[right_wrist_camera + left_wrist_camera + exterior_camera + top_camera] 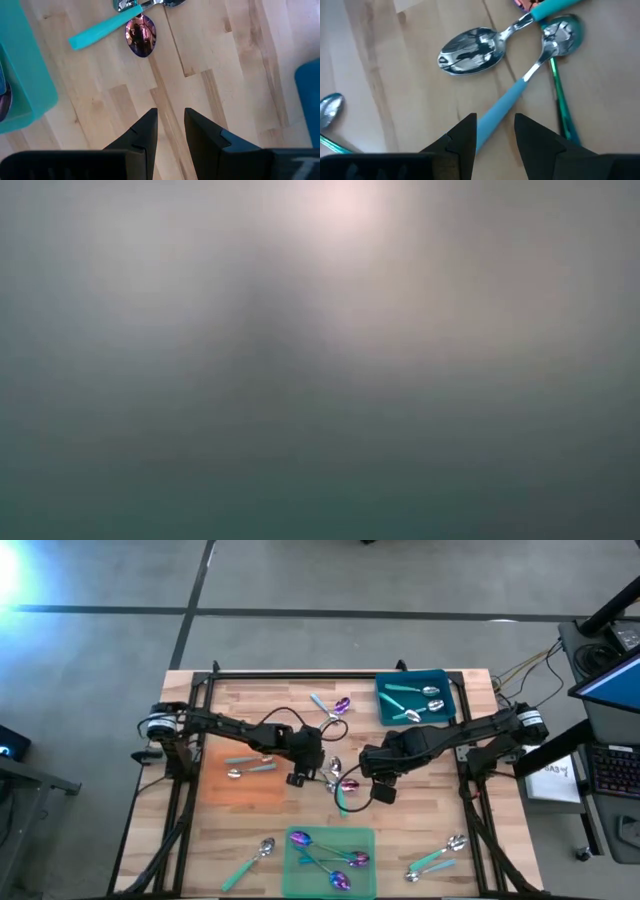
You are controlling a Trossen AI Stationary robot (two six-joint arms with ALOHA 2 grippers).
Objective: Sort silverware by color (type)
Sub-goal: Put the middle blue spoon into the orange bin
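A small pile of silverware [336, 776] lies on the wood at the table's middle. My left gripper [298, 778] stands over its left side, open. In the left wrist view its fingers stand either side of the pale blue handle [496, 117] of a silver-headed spoon [561, 36], which lies flat. That spoon's head rests against a thin green handle [561, 95]. A second silver spoon [470, 50] lies beside it. My right gripper [383, 792] hangs open over bare wood right of the pile, near a purple spoon head [140, 35]. My left gripper [495, 120] comes down on the spoon's pale blue handle slanting from above, with one finger on each side and the handle running between them. The spoon lies flat on the wood. Whether the fingers touch the handle, I cannot tell.
An orange mat [240, 790] at the left holds two silver spoons [250, 767]. A green mat [300, 870] at the near edge holds purple spoons. A teal bin [385, 705] at the far right holds silver spoons. Loose spoons lie far centre [335, 708], near left [250, 860] and near right [440, 855].
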